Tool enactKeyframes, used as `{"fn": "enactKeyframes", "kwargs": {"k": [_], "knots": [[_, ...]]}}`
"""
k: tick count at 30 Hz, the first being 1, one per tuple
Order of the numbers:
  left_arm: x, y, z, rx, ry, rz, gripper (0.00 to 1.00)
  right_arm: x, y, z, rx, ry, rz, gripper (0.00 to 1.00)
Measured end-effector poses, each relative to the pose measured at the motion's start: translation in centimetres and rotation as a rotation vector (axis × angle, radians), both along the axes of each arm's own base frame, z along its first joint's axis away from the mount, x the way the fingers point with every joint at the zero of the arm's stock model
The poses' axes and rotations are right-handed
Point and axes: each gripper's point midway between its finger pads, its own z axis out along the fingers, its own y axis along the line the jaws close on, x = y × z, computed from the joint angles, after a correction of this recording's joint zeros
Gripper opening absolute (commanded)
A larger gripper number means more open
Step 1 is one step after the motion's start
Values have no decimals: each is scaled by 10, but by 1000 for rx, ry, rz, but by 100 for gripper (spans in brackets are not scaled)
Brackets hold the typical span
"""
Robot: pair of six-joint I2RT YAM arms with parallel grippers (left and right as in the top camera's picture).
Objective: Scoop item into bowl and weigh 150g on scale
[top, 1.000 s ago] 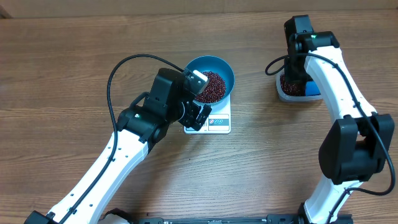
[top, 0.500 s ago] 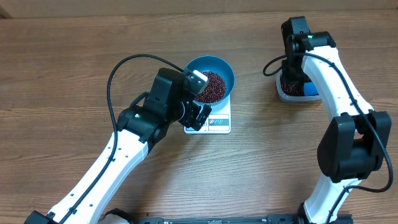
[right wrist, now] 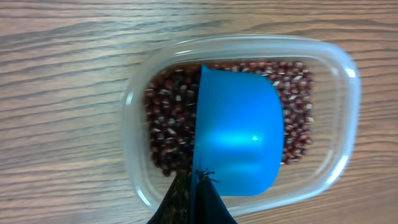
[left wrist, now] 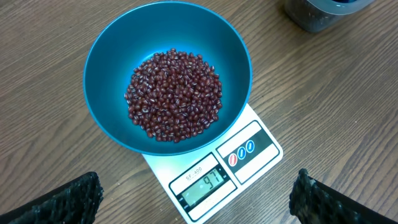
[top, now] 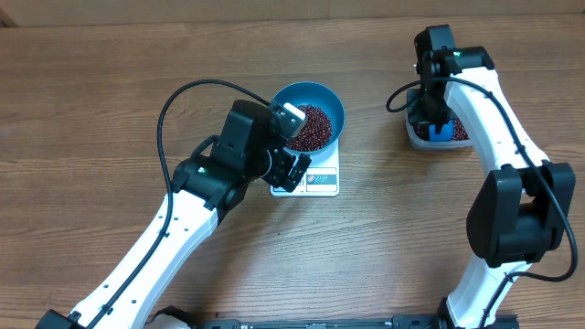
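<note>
Shifting slightly since a second ago, the right gripper (right wrist: pixel 194 200) is now holding the blue scoop (right wrist: pixel 239 140) over the clear tub (right wrist: pixel 348 81), jaws clamped on its handle. I'm seeing red-brown beans (left wrist: pixel 174 93) heaping in the blue bowl (left wrist: pixel 102 59), which is sitting on the white scale (left wrist: pixel 249 146); more are lying in the tub. The left gripper (left wrist: pixel 196 193) is hovering near the scale, jaws spread wide, gripping nothing.

Robot lab bench: wood-grain table (top: pixel 82 100), two white arms (top: pixel 155 242), cable (top: pixel 161 128).
</note>
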Motion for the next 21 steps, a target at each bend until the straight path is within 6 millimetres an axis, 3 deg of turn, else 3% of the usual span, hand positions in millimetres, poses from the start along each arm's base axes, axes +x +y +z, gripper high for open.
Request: {"fn": "enactKeyframes", "kwargs": {"k": [10,21], "knots": [[0,0,0,0,0,0,99,1,10,-3,104,4,-2,4],[0,0,0,0,0,0,100,4,-5,-1,382,-9,-75,4]]}}
